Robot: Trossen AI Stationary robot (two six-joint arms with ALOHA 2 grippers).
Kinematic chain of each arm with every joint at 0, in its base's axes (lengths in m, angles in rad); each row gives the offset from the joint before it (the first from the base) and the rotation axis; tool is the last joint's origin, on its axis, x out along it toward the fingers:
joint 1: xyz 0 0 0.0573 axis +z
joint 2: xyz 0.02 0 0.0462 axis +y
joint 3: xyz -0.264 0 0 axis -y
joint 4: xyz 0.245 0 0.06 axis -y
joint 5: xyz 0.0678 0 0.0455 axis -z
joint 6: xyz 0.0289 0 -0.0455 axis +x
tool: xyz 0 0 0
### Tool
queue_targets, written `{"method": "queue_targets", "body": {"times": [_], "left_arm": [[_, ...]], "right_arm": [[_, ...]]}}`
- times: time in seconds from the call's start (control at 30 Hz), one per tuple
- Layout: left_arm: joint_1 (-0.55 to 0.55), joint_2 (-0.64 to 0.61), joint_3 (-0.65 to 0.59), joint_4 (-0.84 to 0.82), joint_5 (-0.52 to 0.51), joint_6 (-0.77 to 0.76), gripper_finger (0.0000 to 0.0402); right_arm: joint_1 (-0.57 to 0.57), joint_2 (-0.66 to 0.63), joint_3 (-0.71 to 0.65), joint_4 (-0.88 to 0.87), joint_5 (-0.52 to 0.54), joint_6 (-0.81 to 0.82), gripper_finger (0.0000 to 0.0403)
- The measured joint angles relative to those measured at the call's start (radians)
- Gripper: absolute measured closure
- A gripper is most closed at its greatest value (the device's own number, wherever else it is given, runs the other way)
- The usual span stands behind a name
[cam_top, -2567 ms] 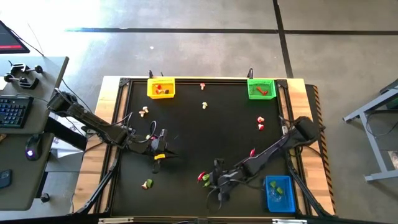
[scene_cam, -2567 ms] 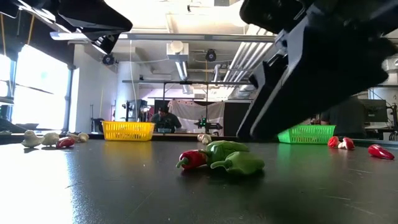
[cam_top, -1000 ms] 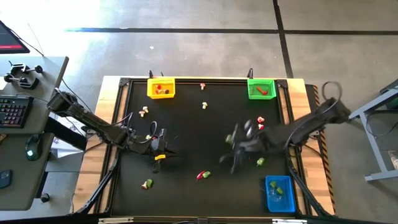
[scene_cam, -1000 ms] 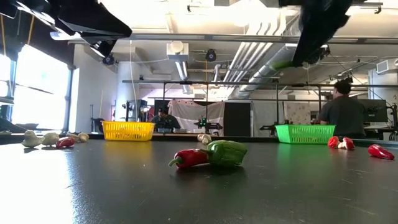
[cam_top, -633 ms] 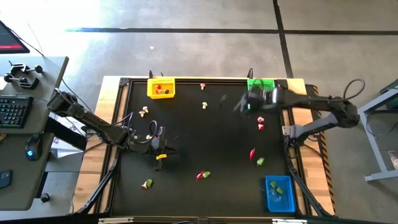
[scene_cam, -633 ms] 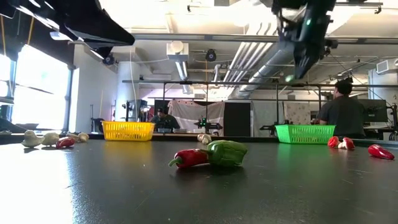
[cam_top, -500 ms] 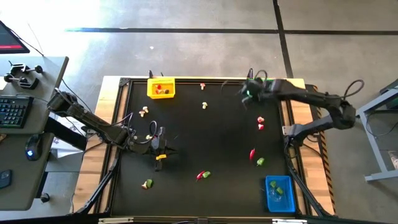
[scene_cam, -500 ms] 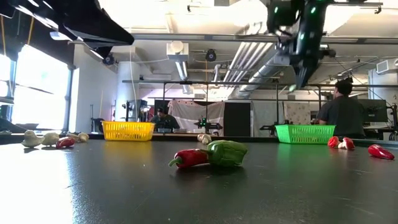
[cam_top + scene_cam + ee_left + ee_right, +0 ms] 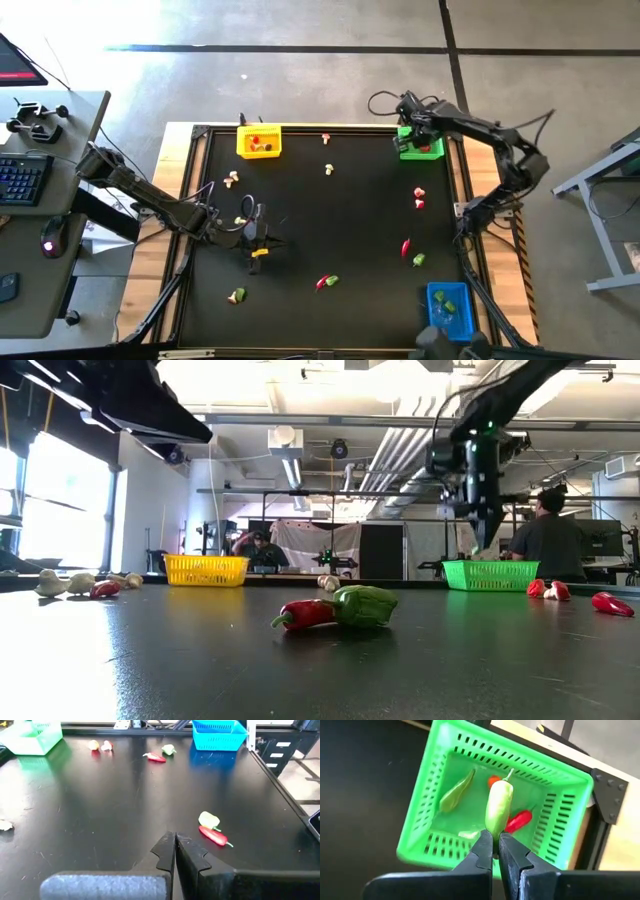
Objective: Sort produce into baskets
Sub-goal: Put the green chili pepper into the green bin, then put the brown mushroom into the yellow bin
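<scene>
hovering above the green basket [image 9: 495,805], the right gripper [image 9: 494,847] has its fingers clamped on the end of a pale green pepper [image 9: 498,807], which hangs over the basket's middle. inside the basket, below the pepper, lie a flat green pod [image 9: 456,792] and a red chilli [image 9: 519,821]. well away from the green basket, over the table [image 9: 340,220], the left gripper [image 9: 174,851] waits with its fingers pressed together and nothing between them; a red chilli and green piece [image 9: 212,827] lie just beside it. the yellow basket [image 9: 258,141] stands along the same edge as the green one; the blue basket [image 9: 450,310] stands at the opposite edge.
</scene>
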Motion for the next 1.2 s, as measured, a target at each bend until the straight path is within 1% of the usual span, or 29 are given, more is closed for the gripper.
{"method": "queue_targets", "body": {"times": [0.17,0.23,0.33,0.47,0.57,0.67,0.7,0.77,0.83,0.9,0.93,0.97,1.07,1.13,1.2], "left_arm": [[0.0,0.0,0.0,-0.006,-0.046,-0.034,0.0401],[0.0,0.0,0.0,-0.018,-0.05,-0.035,0.0401],[0.002,-0.002,0.0,-0.059,-0.049,-0.078,0.0401],[0.031,-0.034,0.0,-0.205,-0.01,-0.177,0.0401],[0.059,-0.07,0.0,-0.349,0.028,-0.234,0.0401],[0.098,-0.102,0.0,-0.482,0.085,-0.288,0.0401],[0.112,-0.111,0.0,-0.526,0.105,-0.311,0.0401],[0.144,-0.124,0.0,-0.61,0.14,-0.354,0.0401],[0.177,-0.132,0.0,-0.69,0.164,-0.391,0.0399],[0.21,-0.133,0.0,-0.753,0.176,-0.401,0.0393],[0.225,-0.133,0.0,-0.778,0.178,-0.402,0.0387],[0.239,-0.133,0.0,-0.804,0.178,-0.409,0.0381],[0.293,-0.131,0.0,-0.832,0.162,-0.393,0.0355],[0.348,-0.131,0.0,-0.847,0.141,-0.352,0.0335],[0.425,-0.119,0.0,-0.844,0.129,-0.289,0.0317]], "right_arm": [[-0.05,0.062,0.0,0.045,-0.048,-0.012,0.0402],[-0.061,0.077,0.0,0.054,-0.056,-0.012,0.0401],[-0.074,0.101,0.0,0.042,-0.101,-0.015,0.0386],[-0.08,0.115,0.0,0.04,-0.108,-0.008,0.0346],[-0.08,0.106,0.0,0.052,-0.076,-0.041,0.0314],[-0.074,0.071,0.0,0.059,-0.03,-0.083,0.0299],[-0.07,0.055,0.0,0.057,-0.016,-0.1,0.03],[-0.06,0.014,0.0,0.054,0.005,-0.139,0.0314],[-0.044,-0.039,0.0,0.058,0.022,-0.163,0.0343],[-0.025,-0.094,0.0,0.066,0.027,-0.184,0.0381],[-0.01,-0.121,0.0,0.072,0.027,-0.191,0.0392],[0.007,-0.147,0.0,0.077,0.027,-0.191,0.0395],[0.081,-0.22,0.0,0.101,0.027,-0.188,0.0387],[0.139,-0.259,0.0,0.122,0.029,-0.173,0.0392],[0.202,-0.287,0.0,0.155,0.044,-0.164,0.04]]}}
